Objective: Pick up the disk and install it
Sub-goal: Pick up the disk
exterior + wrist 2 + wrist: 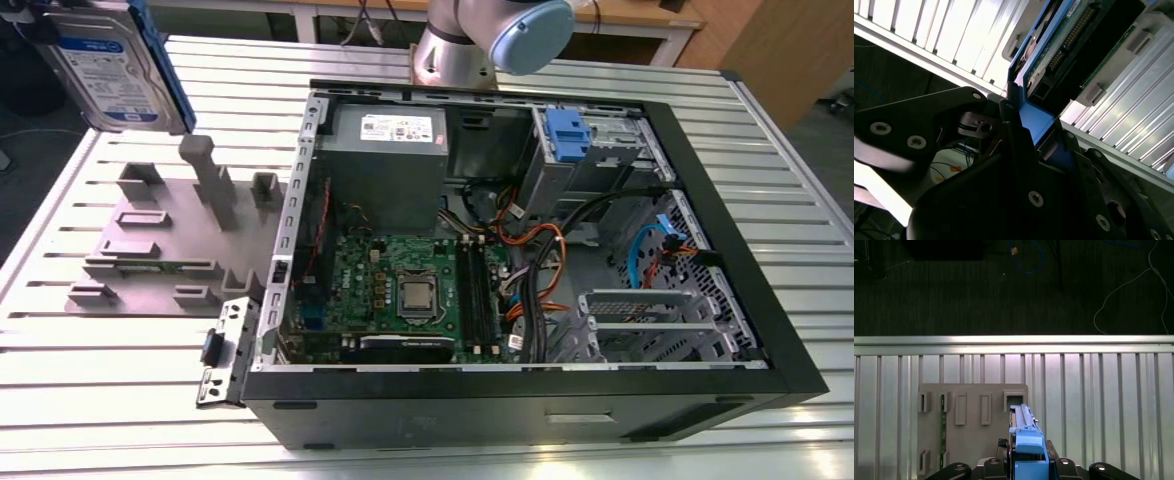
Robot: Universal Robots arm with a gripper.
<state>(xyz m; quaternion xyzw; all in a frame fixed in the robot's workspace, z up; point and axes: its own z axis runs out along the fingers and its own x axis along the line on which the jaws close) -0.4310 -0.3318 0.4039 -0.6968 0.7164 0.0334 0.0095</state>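
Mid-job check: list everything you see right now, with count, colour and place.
disk: one, silver, white-and-blue label, blue bracket; held in the hand, at the exterior view's left
computer case: one, black, open; on the table
power supply: one, grey; inside the case
motherboard: one, green; inside the case
second drive: one, blue tab; in the case's bay
cables: several, orange, black, blue; inside the case
fixture plate: one, grey, with posts; on the table beside the case
table: one, silver, slatted; under everything
arm: one, silver with a blue cap; behind the case
hand: one, black; shut on the disk's blue bracket
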